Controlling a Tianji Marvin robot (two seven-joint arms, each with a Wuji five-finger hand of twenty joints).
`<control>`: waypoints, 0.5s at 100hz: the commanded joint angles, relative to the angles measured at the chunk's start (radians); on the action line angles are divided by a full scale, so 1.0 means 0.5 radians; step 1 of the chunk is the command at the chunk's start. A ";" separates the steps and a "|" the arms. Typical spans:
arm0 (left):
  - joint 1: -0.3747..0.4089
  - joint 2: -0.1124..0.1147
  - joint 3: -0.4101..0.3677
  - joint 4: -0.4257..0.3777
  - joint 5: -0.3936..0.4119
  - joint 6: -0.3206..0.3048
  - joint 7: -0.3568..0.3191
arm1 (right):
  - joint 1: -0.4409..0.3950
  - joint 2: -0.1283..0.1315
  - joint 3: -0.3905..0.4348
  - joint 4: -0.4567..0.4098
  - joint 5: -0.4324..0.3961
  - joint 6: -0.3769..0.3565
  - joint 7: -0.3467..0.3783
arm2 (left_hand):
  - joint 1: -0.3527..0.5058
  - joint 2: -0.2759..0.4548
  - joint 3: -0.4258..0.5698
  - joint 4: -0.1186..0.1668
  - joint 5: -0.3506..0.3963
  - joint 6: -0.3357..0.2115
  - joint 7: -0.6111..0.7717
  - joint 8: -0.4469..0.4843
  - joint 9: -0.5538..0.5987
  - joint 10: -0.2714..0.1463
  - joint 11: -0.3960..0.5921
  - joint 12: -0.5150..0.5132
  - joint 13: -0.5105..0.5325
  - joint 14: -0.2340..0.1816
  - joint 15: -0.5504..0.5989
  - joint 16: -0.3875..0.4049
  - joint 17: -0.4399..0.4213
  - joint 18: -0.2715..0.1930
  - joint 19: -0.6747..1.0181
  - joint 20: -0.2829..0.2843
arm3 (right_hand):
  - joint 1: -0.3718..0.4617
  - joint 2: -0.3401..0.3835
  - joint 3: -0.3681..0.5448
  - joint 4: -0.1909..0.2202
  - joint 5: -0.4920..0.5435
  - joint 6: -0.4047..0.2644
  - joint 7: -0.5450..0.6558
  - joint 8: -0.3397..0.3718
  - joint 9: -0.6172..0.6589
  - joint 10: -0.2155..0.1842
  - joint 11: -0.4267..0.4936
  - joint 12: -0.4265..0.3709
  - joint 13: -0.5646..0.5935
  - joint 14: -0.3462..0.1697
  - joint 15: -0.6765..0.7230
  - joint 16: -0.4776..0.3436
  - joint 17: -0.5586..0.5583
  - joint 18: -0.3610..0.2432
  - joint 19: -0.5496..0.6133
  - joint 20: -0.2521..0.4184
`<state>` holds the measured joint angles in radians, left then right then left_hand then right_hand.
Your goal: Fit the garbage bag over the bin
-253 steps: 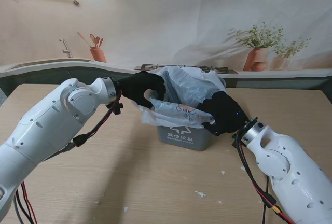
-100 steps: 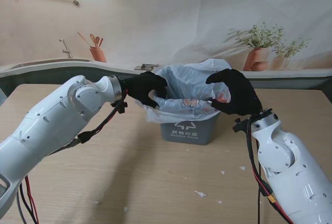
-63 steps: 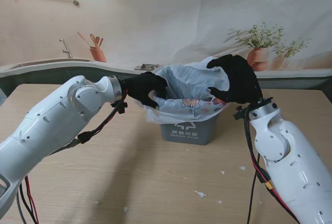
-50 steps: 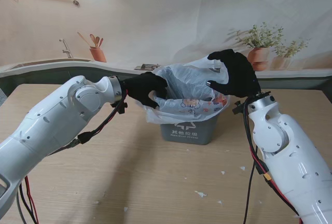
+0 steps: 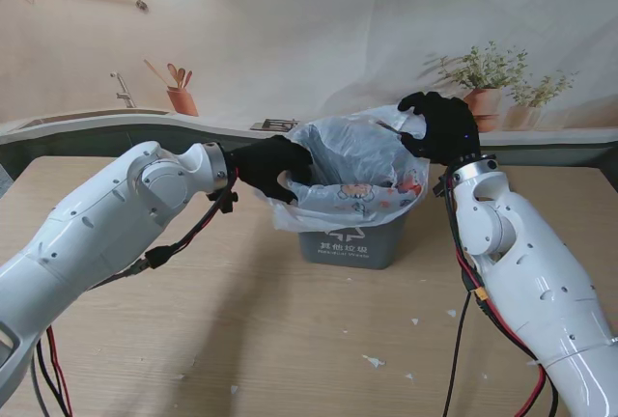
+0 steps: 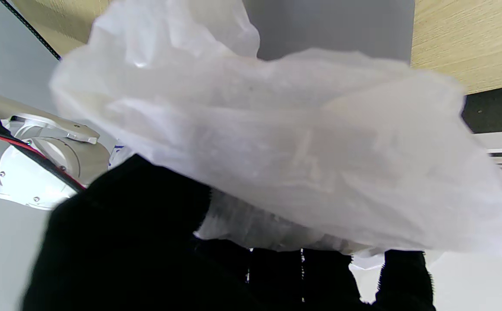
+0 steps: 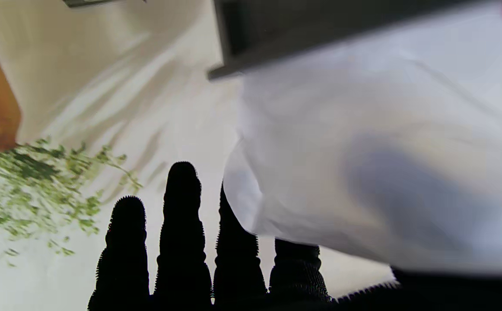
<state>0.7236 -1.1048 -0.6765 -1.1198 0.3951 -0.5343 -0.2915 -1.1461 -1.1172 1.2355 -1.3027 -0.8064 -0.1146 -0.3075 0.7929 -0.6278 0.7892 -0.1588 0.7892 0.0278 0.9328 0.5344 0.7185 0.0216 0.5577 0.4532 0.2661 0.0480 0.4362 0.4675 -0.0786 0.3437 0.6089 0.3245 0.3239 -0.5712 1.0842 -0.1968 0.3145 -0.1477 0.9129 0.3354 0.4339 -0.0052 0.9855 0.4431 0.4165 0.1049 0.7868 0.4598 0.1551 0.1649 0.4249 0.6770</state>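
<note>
One grey bin, centre frame; one white garbage bag over it, clamped by left hand only, right hand open at its rim.

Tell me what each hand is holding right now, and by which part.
Only the left hand holds the garbage bag by its rim, at the left edge; the right hand holds nothing yet, closing in on the far right corner.

You see the small grey plastic bin at mid-frame on the pale wooden table, the thin white plastic garbage bag in it, the black-gloved left hand at its left edge, the black-gloved right hand at upper right.
</note>
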 commanded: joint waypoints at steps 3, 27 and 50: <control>0.013 -0.002 0.031 0.040 0.004 -0.006 -0.050 | 0.028 -0.025 -0.040 0.101 0.012 0.051 0.018 | 0.073 0.023 0.039 0.065 0.032 -0.040 0.037 0.002 0.005 -0.039 0.002 0.025 0.219 0.088 0.097 0.034 -0.017 0.012 -0.024 0.009 | 0.153 0.083 0.120 0.087 0.192 -0.098 0.087 0.046 0.218 0.003 0.184 0.091 0.144 0.045 0.133 0.078 0.080 0.049 0.004 0.007; 0.012 -0.002 0.036 0.045 -0.003 -0.006 -0.054 | 0.142 -0.034 -0.178 0.353 -0.005 0.133 -0.079 | 0.077 0.024 0.037 0.066 0.030 -0.041 0.039 0.002 0.004 -0.040 0.002 0.028 0.219 0.084 0.097 0.032 -0.019 0.011 -0.028 0.010 | 0.660 -0.223 0.280 -0.208 0.813 -0.280 0.503 -0.286 0.898 -0.041 0.370 0.276 0.638 0.052 0.350 0.140 0.297 0.133 0.096 -0.126; 0.014 0.000 0.040 0.046 -0.001 -0.007 -0.059 | 0.224 -0.033 -0.297 0.542 -0.025 0.195 -0.119 | 0.078 0.028 0.034 0.067 0.028 -0.044 0.040 0.000 0.001 -0.042 0.001 0.031 0.218 0.081 0.097 0.032 -0.017 0.011 -0.034 0.009 | 0.696 -0.245 0.315 -0.211 0.974 -0.237 0.483 -0.285 0.954 -0.001 0.342 0.347 0.689 0.048 0.374 0.137 0.318 0.148 0.114 -0.170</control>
<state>0.7187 -1.1075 -0.6682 -1.1140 0.3890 -0.5394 -0.2938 -1.0210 -1.1333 1.1031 -1.0940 -0.8083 -0.0402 -0.3968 0.7931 -0.6276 0.7892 -0.1588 0.7892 0.0252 0.9321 0.5339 0.7185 0.0216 0.5577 0.4541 0.2661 0.0287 0.4425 0.4675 -0.0804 0.3439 0.6081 0.3218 0.5496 -0.6347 1.1646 -0.2792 0.7156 -0.2650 1.1172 0.1953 0.8685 -0.0102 1.1155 0.5940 0.7435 0.1185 0.9524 0.5176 0.3144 0.2147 0.4668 0.6045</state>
